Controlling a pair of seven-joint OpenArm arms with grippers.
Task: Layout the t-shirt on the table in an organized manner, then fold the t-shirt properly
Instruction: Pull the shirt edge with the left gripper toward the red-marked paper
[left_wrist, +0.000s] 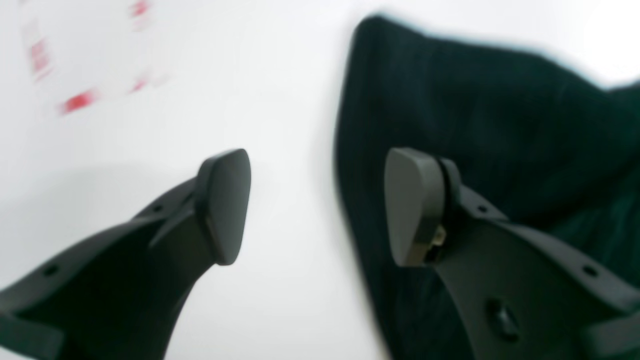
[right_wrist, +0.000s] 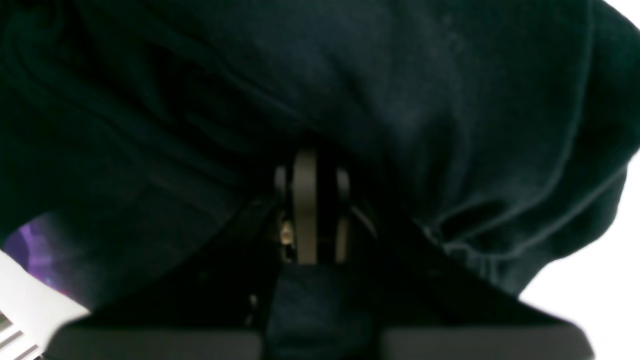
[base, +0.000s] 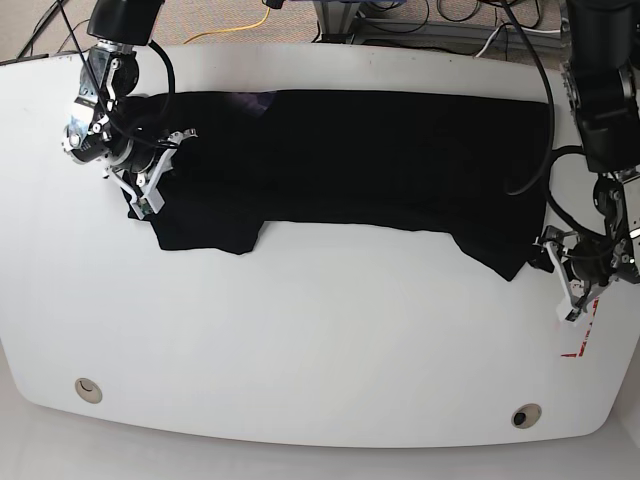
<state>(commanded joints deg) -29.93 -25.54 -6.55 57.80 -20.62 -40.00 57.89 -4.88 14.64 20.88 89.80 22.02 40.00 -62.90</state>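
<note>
On table: t-shirt; wrist views show grippers.

Right gripper pads look pressed together on the t-shirt, though it's dark. White table at the lower right.

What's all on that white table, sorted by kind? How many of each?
Black t-shirt: 1
Robot grippers, the left gripper and the right gripper: 2
Round holes in the table, the near-left hole and the near-right hole: 2
Red tape mark: 1
Total: 6
</note>
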